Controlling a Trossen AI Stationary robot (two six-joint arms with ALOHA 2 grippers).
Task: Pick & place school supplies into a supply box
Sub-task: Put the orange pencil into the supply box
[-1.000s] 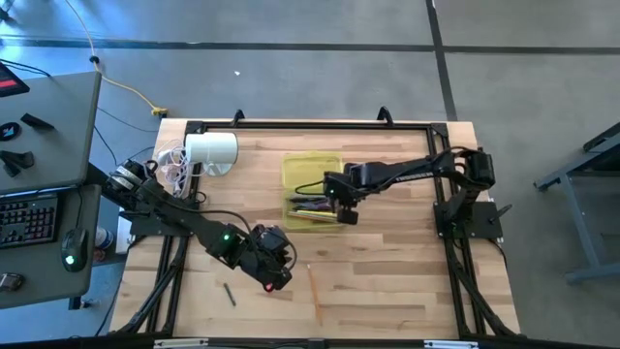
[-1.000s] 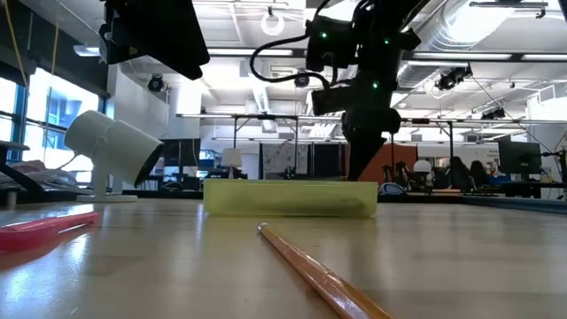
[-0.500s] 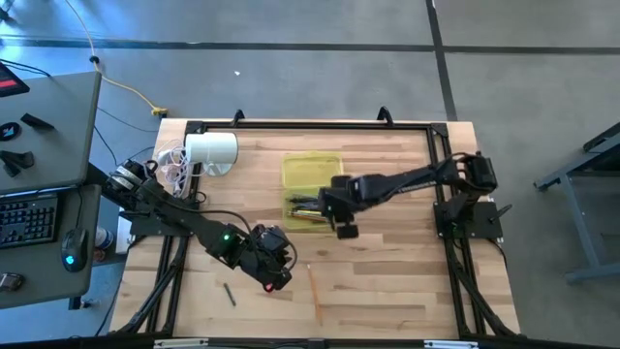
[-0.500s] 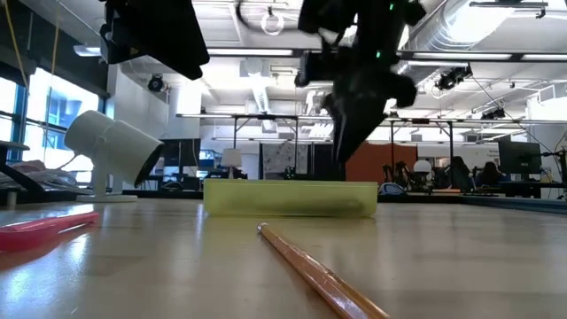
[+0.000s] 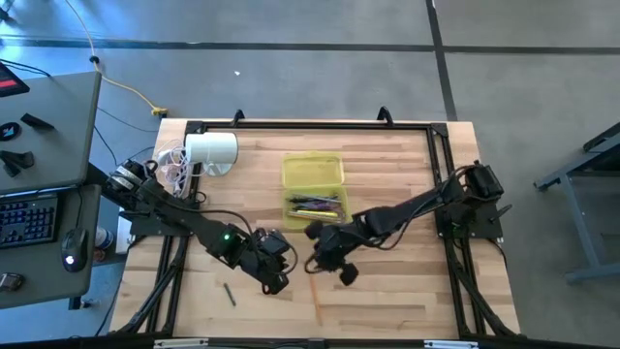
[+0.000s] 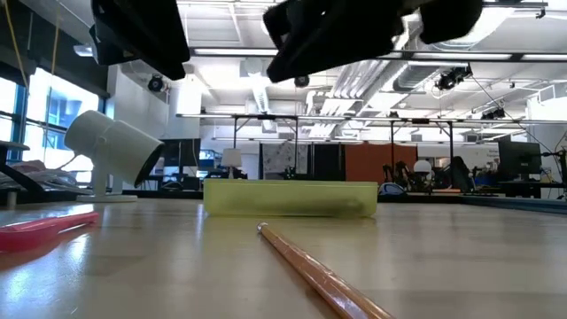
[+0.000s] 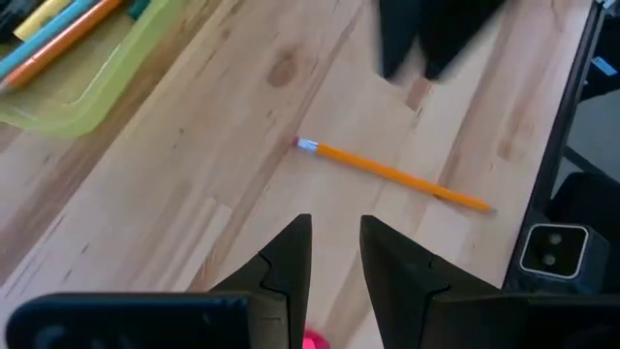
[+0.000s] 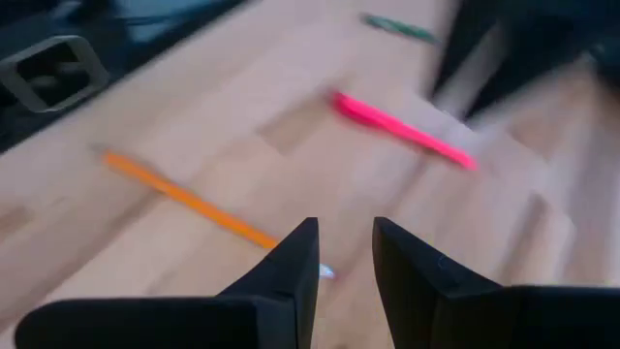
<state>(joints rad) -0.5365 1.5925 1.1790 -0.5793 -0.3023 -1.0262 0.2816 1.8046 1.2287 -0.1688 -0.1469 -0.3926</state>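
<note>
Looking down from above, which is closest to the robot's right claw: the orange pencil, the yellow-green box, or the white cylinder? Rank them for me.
From the right gripper, in the high view:
1. Orange pencil, right beside it, toward the table's front edge.
2. Supply box, farther back, mid-table.
3. White cylinder, farthest, at the back left corner.

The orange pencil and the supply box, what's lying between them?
Only bare wood separates the orange pencil from the supply box in the left wrist view.
</note>
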